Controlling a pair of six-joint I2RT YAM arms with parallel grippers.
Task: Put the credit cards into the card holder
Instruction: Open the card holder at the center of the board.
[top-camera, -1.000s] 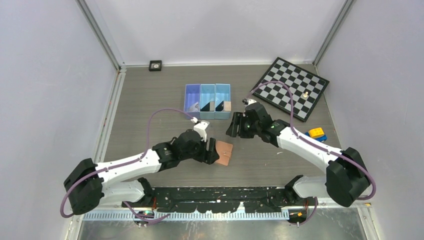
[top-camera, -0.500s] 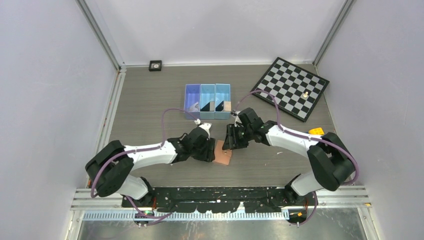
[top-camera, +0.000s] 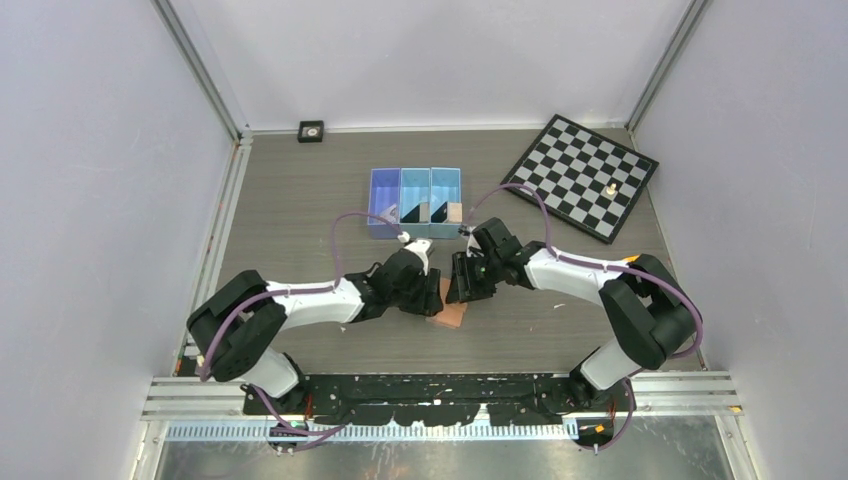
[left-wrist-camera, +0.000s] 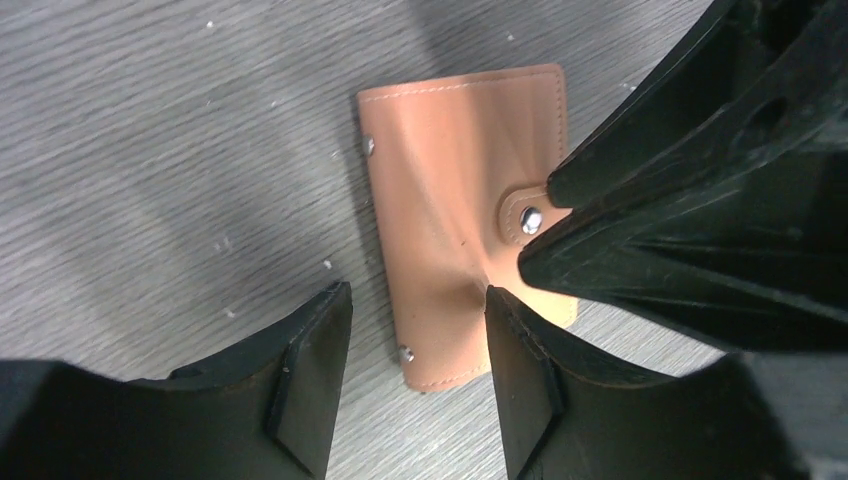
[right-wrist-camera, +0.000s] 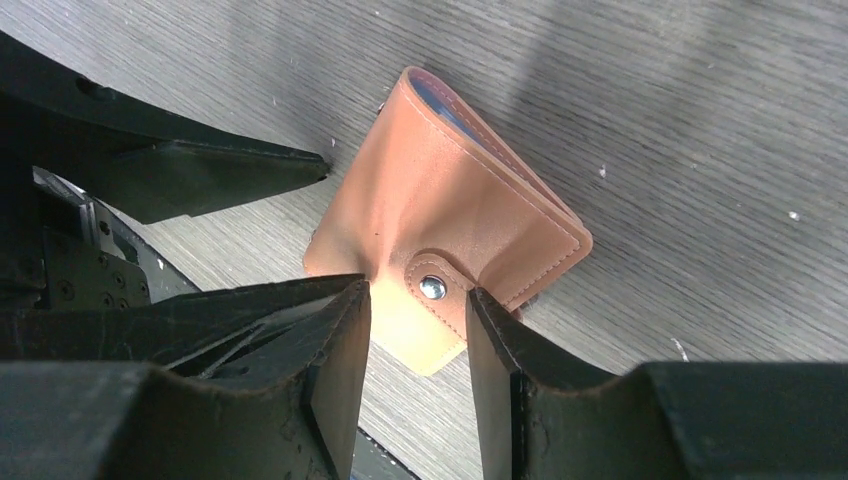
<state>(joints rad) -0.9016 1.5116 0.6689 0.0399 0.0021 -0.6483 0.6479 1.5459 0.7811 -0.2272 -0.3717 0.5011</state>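
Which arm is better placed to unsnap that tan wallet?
Right, probably: the right gripper straddles the silver-snapped tab of the salmon-tan leather folding wallet, while the left gripper sits over its opposite edge, away from the tab.

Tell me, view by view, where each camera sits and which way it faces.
Top external: above and behind the bases, looking down on the table; both arms show, left gripper and right gripper flanking the card holder.
Left wrist: on the left arm, looking down between its own fingers at the card holder; the right gripper's tips enter from the right.
Right wrist: on the right arm, looking down between its own fingers at the snap tab.
Shared: all three show the card holder.
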